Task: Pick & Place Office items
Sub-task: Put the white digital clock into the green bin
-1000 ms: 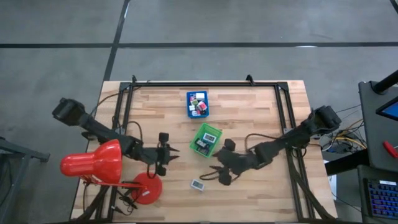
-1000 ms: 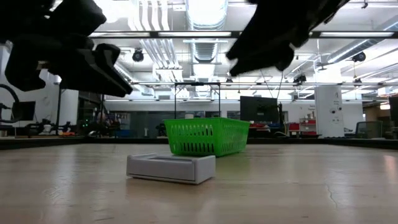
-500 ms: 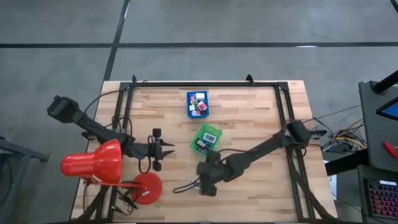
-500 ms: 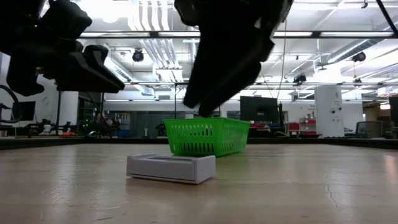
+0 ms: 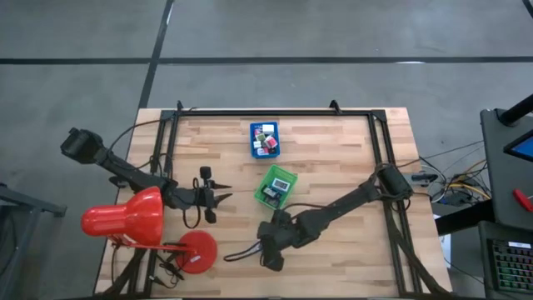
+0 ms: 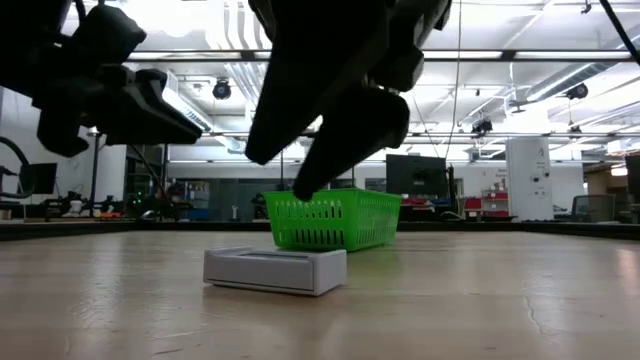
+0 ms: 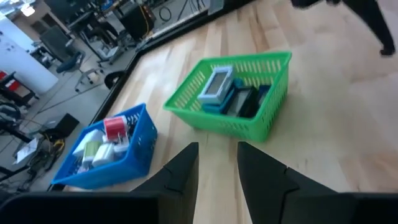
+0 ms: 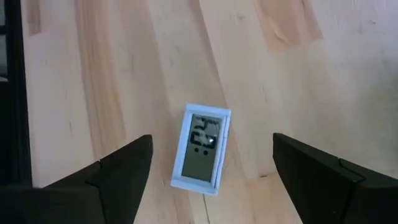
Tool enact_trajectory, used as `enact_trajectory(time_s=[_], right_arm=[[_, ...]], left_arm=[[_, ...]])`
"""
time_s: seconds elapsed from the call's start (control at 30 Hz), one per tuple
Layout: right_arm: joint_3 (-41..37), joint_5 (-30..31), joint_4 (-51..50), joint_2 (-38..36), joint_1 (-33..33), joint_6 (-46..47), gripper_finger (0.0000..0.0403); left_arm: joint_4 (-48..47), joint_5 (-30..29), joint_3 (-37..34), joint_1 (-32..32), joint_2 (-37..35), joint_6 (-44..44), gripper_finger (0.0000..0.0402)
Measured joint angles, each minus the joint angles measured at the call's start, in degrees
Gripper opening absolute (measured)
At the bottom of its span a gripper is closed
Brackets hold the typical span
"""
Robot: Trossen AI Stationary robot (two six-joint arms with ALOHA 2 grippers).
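Right under the right gripper [image 8: 208, 180], whose jaws are spread wide, a small white clock [image 8: 201, 155] lies flat on the desk [image 8: 298, 93], so the jaws should go straight down with one on each long side before squeezing.

The only characters in sight stand on the grey display of the small white clock-like device [image 8: 204, 147] lying flat on the wooden table [image 8: 323, 93]; they appear to be dark digits, perhaps a "2" among them, but cannot be read with certainty. Nothing else carries legible text, labels or brands.
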Motion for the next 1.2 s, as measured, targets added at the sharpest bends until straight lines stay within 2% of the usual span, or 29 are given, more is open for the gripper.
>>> enact_trajectory(time_s=[0.87,1.2], right_arm=[[-0.90,-1.05,2.94,4.53,0.56,3.37,0.0320],[1.90,-0.88,2.77,8.05,0.89,2.93,0.0309]], left_arm=[[3.16,-0.21,-2.14,0.03,-1.27,-0.02,0.0112],[3.17,-0.21,-2.14,0.03,-1.25,-0.02,0.0112]])
